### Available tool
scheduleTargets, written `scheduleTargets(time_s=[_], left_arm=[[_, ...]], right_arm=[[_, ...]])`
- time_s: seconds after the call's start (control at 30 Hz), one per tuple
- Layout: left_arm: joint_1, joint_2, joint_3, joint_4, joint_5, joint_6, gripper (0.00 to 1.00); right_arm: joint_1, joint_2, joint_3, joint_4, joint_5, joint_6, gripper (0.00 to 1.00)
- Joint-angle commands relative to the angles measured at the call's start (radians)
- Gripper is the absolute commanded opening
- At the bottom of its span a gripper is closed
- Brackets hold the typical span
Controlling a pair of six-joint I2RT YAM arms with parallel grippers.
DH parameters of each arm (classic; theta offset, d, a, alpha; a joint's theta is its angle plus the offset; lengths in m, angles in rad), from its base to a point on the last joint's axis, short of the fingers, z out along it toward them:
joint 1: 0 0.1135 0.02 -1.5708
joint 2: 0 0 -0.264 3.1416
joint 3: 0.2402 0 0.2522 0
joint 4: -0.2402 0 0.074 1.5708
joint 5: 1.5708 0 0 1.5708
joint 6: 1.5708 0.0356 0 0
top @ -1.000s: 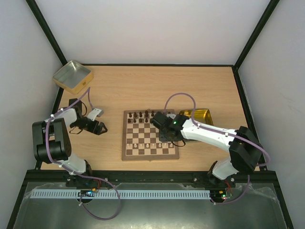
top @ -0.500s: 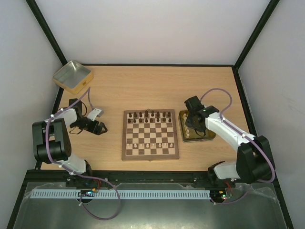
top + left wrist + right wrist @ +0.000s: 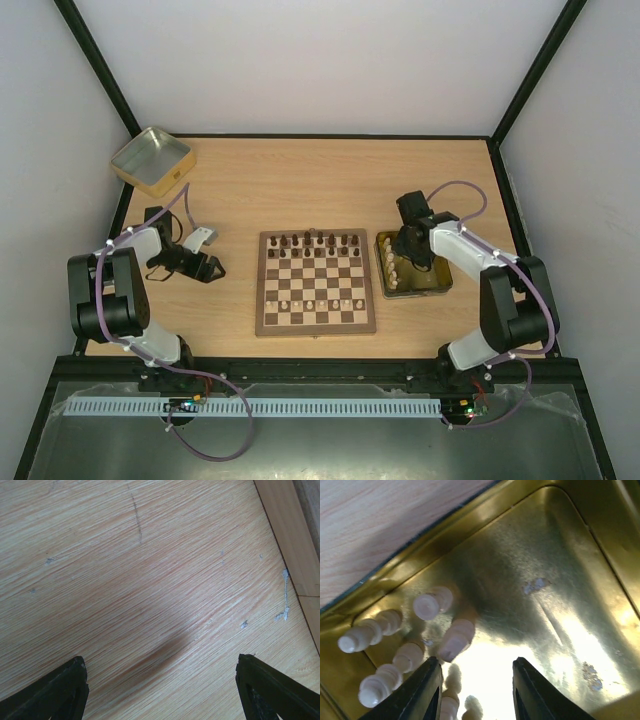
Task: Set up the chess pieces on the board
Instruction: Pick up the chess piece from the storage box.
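Observation:
The board (image 3: 316,318) lies in the middle of the table, with a row of cream chess pieces (image 3: 315,303) on its near side. More cream chess pieces (image 3: 455,639) lie loose at the left end of a gold tin (image 3: 440,275) right of the board. My right gripper (image 3: 407,251) hangs open low over that tin. In the right wrist view the right gripper (image 3: 477,682) has bare tin floor in its gap, and the loose pieces lie beside its left finger (image 3: 422,692). My left gripper (image 3: 205,267) rests open left of the board, with only bare table between its fingertips (image 3: 55,695).
Dark chessmen (image 3: 318,242) fill the board's far rows. A second gold tin (image 3: 152,160) stands at the far left corner of the table. The right tin's raised walls (image 3: 395,562) ring the right gripper.
My right arm swung from over the board's far right part out to the gold tin and came down over its pieces, jaws slightly narrower. The left arm has not moved.

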Motion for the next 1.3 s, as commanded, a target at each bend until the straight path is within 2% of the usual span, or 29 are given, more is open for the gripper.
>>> scheduleTargets(time_s=[0.0,0.27,0.87,1.27], left_arm=[[0.003,0.054,-0.042,-0.053,-0.109,-0.009,0.82],[0.003,0.067,-0.037,-0.057,-0.102,-0.005,0.82],[0.003,0.066,-0.036,-0.06,-0.094,0.0,0.81],[0.003,0.068,-0.039,-0.056,-0.093,0.002,0.81]], right_arm=[[-0.003,0.014,0.043,0.032,-0.013,-0.011,0.37],[-0.004,0.017,0.065,0.019,0.014,-0.017,0.37],[-0.017,0.158,0.148,0.073,0.045,-0.021,0.33],[-0.028,0.179,0.132,0.102,0.041,-0.03,0.25]])
